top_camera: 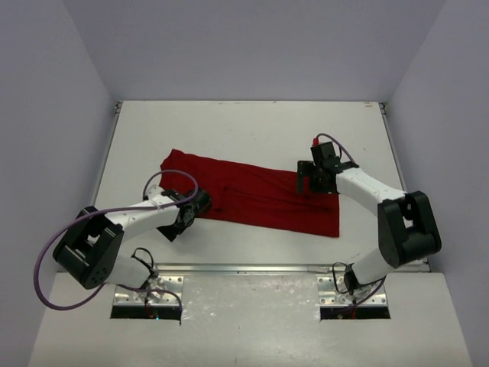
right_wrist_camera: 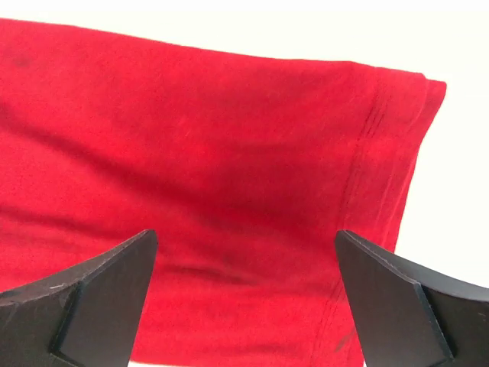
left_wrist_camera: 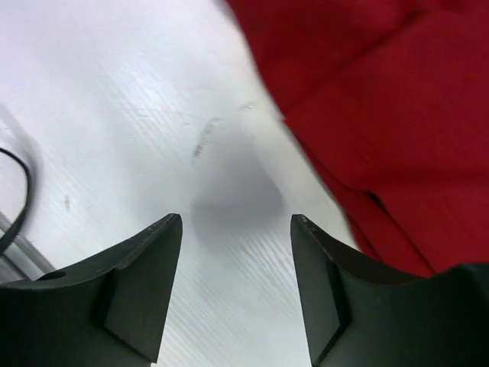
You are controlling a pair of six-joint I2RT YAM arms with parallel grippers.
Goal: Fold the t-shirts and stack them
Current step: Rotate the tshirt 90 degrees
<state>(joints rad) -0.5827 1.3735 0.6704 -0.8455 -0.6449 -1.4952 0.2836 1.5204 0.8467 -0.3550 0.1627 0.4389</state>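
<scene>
Lying on the table [top_camera: 252,122], the t-shirt [top_camera: 260,197] separates left hand [top_camera: 200,206] from right hand [top_camera: 304,182].

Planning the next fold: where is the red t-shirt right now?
Top view: the t-shirt lies as a band across the middle of the table, the left gripper at its near-left edge and the right gripper over its right end.

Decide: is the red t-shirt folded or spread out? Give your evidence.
Partly folded: the t-shirt lies flat as a long narrow band, and the left wrist view shows one layer overlapping another.
</scene>
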